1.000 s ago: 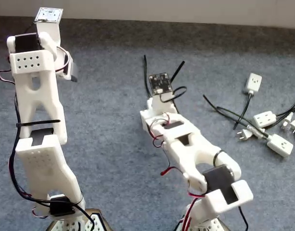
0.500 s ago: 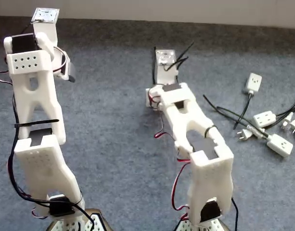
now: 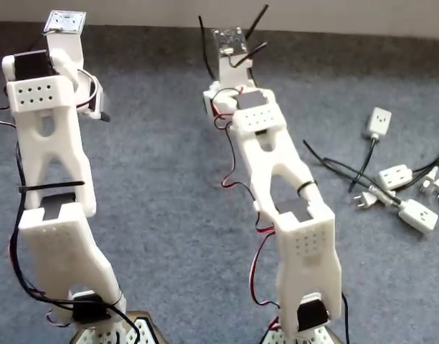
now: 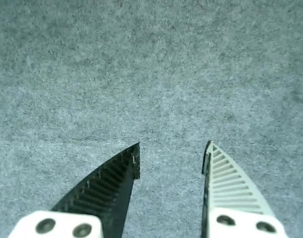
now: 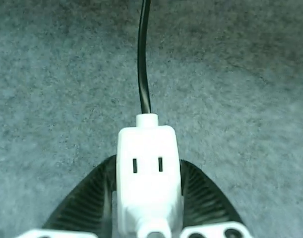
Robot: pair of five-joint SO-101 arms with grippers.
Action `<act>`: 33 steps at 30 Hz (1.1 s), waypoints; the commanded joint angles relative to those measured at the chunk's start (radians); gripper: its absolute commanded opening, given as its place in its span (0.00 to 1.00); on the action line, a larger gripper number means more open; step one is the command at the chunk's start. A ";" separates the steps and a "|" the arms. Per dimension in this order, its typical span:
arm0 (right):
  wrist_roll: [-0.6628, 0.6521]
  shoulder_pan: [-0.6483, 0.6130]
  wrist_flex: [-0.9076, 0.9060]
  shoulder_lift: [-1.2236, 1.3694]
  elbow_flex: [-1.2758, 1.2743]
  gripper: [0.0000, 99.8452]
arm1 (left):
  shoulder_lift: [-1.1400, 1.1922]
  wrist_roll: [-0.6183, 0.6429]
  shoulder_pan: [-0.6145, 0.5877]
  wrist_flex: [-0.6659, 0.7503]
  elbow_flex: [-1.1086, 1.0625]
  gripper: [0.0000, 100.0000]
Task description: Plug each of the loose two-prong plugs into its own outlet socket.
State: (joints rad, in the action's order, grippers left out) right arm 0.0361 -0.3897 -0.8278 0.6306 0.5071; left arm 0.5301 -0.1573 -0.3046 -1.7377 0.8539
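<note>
My right gripper (image 5: 149, 161) is shut on a white outlet socket (image 5: 148, 171). Its two slots face up and its black cord (image 5: 143, 54) runs away over the grey carpet. In the high view the right arm (image 3: 277, 179) stretches toward the far side, with the cord (image 3: 203, 43) sticking up past the wrist. My left gripper (image 4: 173, 146) stands open above bare carpet with nothing between its fingers. More white sockets (image 3: 377, 123) (image 3: 393, 176) (image 3: 418, 215) and loose two-prong plugs (image 3: 363, 201) (image 3: 427, 183) lie at the right.
Black cords (image 3: 334, 166) tangle among the sockets and plugs at the right edge. The left arm (image 3: 51, 143) stands tall along the left side. Grey carpet (image 3: 162, 186) lies open between the two arms.
The right arm has straightened and swung away toward the far side, and its gripper has closed on the socket. The left arm has hardly moved.
</note>
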 commanded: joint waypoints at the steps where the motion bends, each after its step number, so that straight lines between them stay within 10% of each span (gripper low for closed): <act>1: -0.015 0.012 -0.070 -0.024 0.074 0.03 | -0.008 0.008 -0.012 0.006 0.002 0.21; 13: -0.213 0.047 -0.231 -0.025 0.197 0.03 | -0.010 0.006 -0.018 0.012 -0.050 0.21; 33: -0.092 0.197 -0.426 -0.025 0.421 0.01 | -0.010 0.008 -0.016 0.009 -0.059 0.21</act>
State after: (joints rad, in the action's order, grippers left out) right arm -0.1343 -0.2470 -1.2283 0.6337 0.8216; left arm 0.5301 -0.1573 -0.3122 -1.7377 0.7925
